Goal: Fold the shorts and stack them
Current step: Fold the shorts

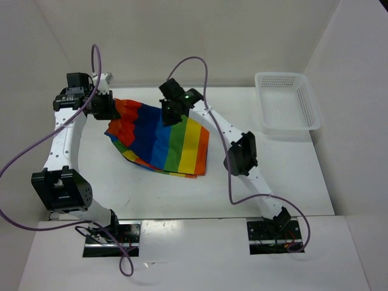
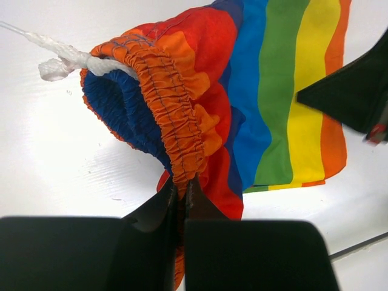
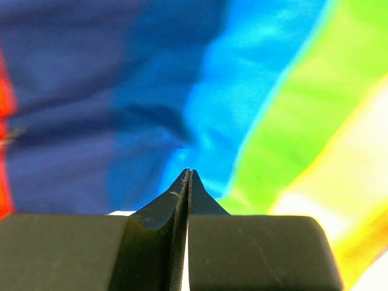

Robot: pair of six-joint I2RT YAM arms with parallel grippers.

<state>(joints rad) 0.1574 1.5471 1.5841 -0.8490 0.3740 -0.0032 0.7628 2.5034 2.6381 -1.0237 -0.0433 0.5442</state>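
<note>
Jaws of the left arm (image 1: pixel 60 139) are closed on the gathered orange waistband (image 2: pixel 163 103) of the shorts (image 1: pixel 163 136), with the cloth pinched between the tips. Jaws of the right arm (image 1: pixel 224 127) are closed, tips together, at the blue stripe near the far edge of the shorts. It cannot be told whether cloth is caught between them. A white drawstring (image 2: pixel 66 60) extends from the waistband.

The shorts lie on the table (image 1: pixel 273 176), left of centre and toward the far edge. The waistband end is bunched at the far-left side, at the left jaws. The rest spreads flat toward the table centre, striped red, blue, green, yellow and orange from left to right.

The table is white. White walls (image 1: pixel 212 36) enclose it on the left, far and right sides.

A white perforated basket (image 1: pixel 285 103) sits at the far-right corner, well apart from the shorts. Its mesh floor and walls show throughout.

Count: shorts, one pair; basket, one; arms, two.
</note>
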